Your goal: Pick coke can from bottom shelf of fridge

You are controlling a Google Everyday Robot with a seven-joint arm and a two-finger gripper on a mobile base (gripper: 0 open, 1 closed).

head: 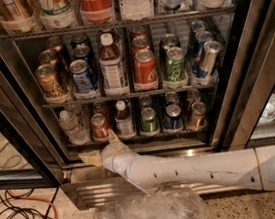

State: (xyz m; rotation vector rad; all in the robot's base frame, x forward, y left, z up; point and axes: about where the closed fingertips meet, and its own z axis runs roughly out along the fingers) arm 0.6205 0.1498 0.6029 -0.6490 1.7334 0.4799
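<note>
The coke can (99,126), small and red with a silver top, stands on the bottom shelf (181,132) of the fridge (248,74), second lane from the left. My gripper (99,145) sits at the shelf's front edge just below the can. It is open, with one tan finger (90,158) pointing left and the other (112,135) pointing up at the can's right side. The can is not held. My white arm (196,170) reaches in from the right, across the steel base panel.
On the bottom shelf a water bottle (72,127) stands left of the coke can and a brown bottle (124,119) right of it, then green (148,120), blue (173,117) and bronze cans (197,115). Larger red cans (145,68) stand one shelf up. Cables (20,217) lie on the floor at left.
</note>
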